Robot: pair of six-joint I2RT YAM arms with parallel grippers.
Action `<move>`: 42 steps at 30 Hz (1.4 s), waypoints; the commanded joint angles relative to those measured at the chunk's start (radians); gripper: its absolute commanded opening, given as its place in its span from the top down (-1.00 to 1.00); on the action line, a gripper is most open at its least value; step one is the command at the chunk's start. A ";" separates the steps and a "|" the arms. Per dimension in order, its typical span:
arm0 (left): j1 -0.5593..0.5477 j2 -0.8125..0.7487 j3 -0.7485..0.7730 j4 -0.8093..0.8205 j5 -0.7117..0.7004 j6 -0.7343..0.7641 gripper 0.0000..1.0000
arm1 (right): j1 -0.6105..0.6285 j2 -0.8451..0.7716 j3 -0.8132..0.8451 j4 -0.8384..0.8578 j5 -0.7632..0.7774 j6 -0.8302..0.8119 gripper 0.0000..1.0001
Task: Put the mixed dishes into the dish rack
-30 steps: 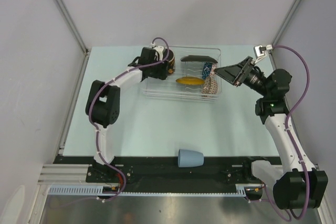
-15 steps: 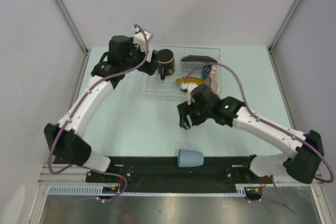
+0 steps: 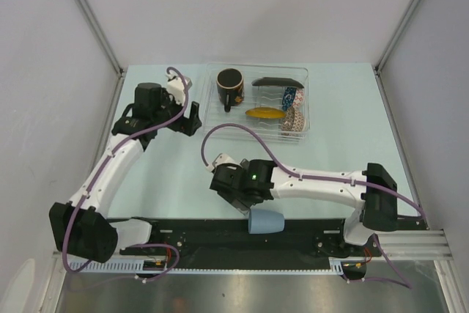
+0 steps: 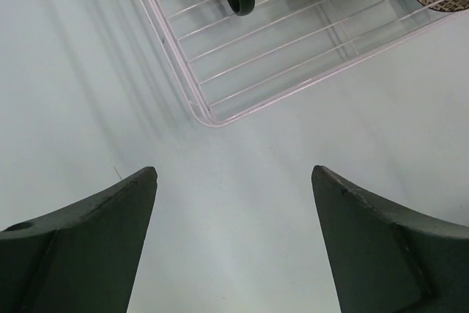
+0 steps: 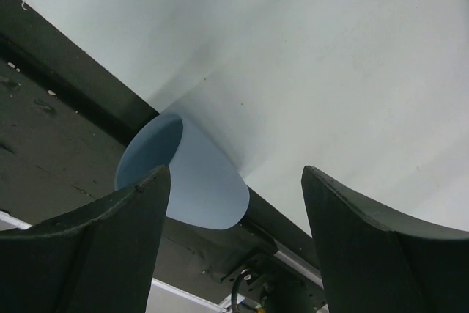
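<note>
Plain pale blue cup (image 3: 265,221), tapered, on its side at the 6 o'clock edge of the table (image 3: 183,181) (partly over the black rail (image 3: 190,229)), right gripper (image 5: 233,174) spread wide, empty, just by it, left gripper (image 4: 234,174) spread, empty, at 9 o'clock of the clear rack (image 3: 242,128).

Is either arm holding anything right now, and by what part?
Nothing is held. The left gripper is open and empty near the dish rack; the right gripper is open by the tipped light blue cup, not gripping it.
</note>
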 commanded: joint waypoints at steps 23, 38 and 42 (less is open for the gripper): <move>0.101 -0.165 -0.043 0.110 0.093 -0.136 -0.83 | 0.134 0.318 0.191 -0.339 0.154 0.257 -0.50; 0.108 -0.128 -0.057 0.150 0.076 -0.138 -0.83 | 0.148 0.293 0.108 -0.445 0.164 0.383 0.03; 0.108 -0.123 -0.068 0.159 0.073 -0.138 -0.83 | 0.147 0.293 0.085 -0.442 0.147 0.395 0.18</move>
